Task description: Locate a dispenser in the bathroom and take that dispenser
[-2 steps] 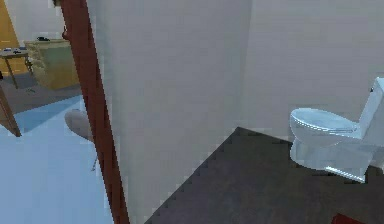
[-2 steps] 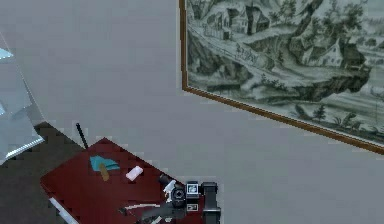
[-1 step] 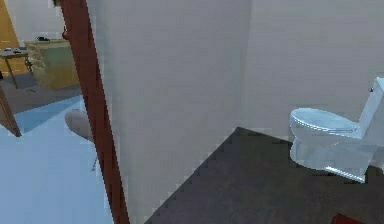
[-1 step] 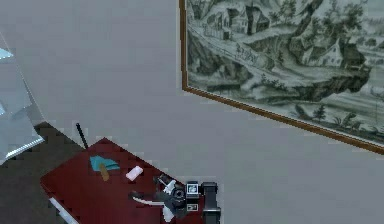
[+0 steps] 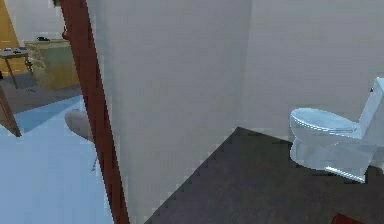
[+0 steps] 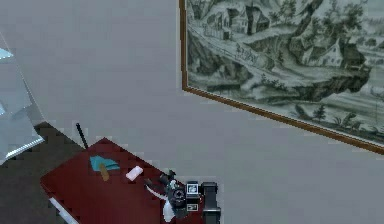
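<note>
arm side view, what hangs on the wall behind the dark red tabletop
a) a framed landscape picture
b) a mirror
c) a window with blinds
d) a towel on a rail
a: a large framed picture of a grey-green landscape with trees and buildings hangs on the pale wall, up and to the view's right of the dark red tabletop.

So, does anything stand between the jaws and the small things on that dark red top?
No thing there reads clearly as a dispenser. The pale block lies nearest the jaws with nothing visible between; it and the teal thing lie before the thin dark upright.
</note>
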Controlling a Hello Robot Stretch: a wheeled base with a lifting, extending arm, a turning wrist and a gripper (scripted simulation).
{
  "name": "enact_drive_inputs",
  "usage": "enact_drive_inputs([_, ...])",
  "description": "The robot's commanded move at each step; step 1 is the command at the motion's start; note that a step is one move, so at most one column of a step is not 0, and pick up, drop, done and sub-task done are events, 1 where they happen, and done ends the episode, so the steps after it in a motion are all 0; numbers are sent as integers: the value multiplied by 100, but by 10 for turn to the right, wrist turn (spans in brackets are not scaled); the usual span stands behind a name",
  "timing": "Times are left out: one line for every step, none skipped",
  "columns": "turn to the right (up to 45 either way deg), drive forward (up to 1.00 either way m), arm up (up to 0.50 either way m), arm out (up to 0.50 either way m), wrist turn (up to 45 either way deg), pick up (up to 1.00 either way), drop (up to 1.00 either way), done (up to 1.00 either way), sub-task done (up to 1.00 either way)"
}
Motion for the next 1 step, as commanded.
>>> enact_drive_inputs([0,0,-30,0,0,0,0,0,0])
